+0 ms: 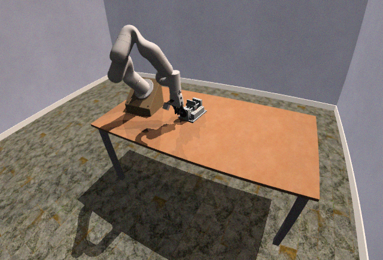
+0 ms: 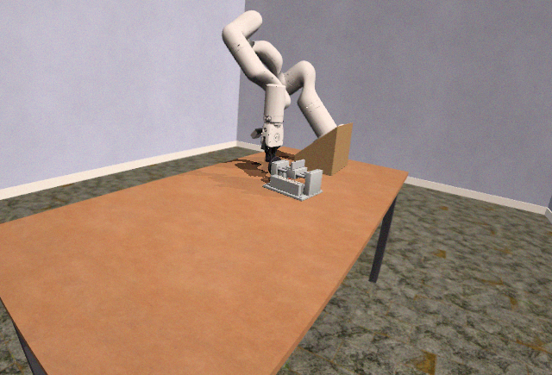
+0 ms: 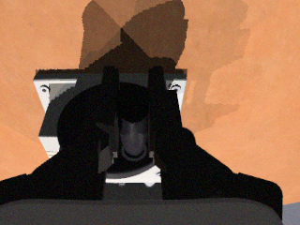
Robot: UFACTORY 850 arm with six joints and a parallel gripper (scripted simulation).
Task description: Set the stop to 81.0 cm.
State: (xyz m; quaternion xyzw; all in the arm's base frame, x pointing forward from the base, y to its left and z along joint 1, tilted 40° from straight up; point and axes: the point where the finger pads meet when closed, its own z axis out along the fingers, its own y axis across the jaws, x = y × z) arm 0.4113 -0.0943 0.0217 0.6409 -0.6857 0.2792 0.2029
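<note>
A small grey stop fixture [image 1: 195,108] [image 2: 294,178] stands on the orange table [image 1: 247,140] [image 2: 178,246] near the arm's base. Its black handwheel [image 1: 183,114] sits at the end facing the arm. In the wrist view the wheel's dark crank handle [image 3: 133,138] stands between my two black fingers. My gripper [image 1: 180,110] [image 2: 272,157] [image 3: 133,85] points down at the wheel and is shut on this handle. The grey end plate [image 3: 51,88] of the fixture shows behind the wheel. The stop's scale cannot be read.
A brown wedge-shaped block [image 1: 145,103] [image 2: 325,150] carries the arm's base at the table's corner, close behind the fixture. The table edge [image 1: 130,140] runs a short way in front of the fixture.
</note>
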